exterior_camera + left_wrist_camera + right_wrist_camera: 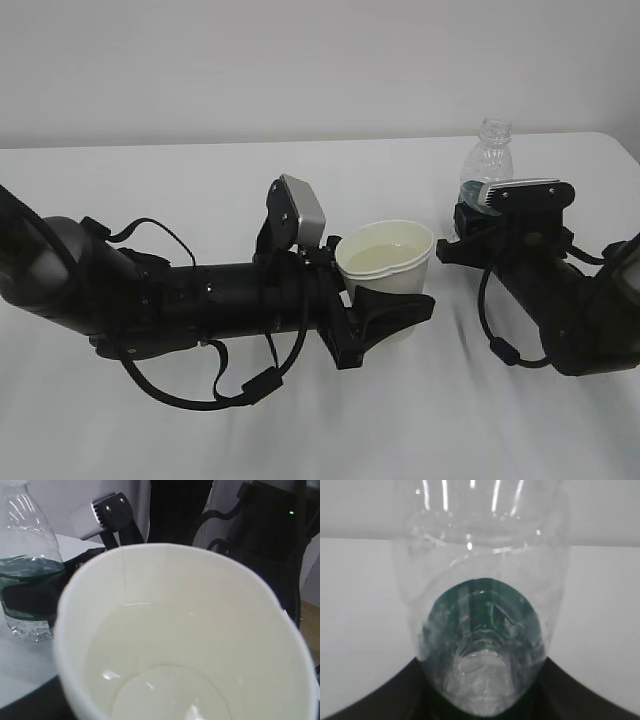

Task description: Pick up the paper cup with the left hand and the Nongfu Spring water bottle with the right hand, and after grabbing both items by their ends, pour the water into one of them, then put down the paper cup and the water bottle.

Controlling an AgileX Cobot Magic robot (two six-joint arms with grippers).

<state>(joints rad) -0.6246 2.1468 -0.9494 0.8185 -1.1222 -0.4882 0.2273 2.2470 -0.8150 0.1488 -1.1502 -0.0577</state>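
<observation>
cream paper cup (388, 262), water-filled.

No lettering, brand name or numeral can be read anywhere in these views: the dark green label band (25, 587) on the Nongfu Spring water bottle (487, 168) shows only colour, its printing blurred or hidden, while the paper cup (388, 262) is plain, and the robot arms carry no legible marking
</observation>
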